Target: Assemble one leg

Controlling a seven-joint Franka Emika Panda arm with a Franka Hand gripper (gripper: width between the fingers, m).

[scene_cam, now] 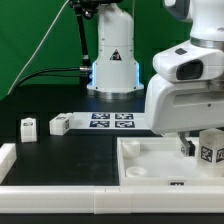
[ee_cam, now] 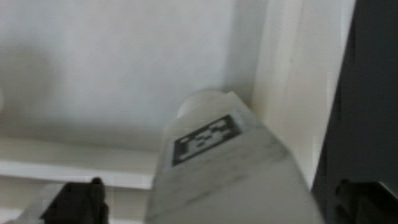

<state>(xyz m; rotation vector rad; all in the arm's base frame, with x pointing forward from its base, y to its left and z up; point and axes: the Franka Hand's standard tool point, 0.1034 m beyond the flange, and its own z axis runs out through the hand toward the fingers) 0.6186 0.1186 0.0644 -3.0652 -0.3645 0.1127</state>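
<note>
Tabletop [scene_cam: 140, 160] rim crowds leg [scene_cam: 212, 147]; black table [scene_cam: 60, 150] open nr loose legs [scene_cam: 58, 124].

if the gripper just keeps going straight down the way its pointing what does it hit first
Most likely the tabletop. The gripper points down over its near corner at the exterior view's right, with a leg between its fingers, so the leg's lower end would probably touch the tray floor before the fingers; depth is unclear.

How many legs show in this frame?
3: two legs loose on the black table, one leg in the jaws over the tabletop. The arm may hide others.

Black table [scene_cam: 60, 150]: tabletop [scene_cam: 150, 160], apparently two legs [scene_cam: 29, 127].
</note>
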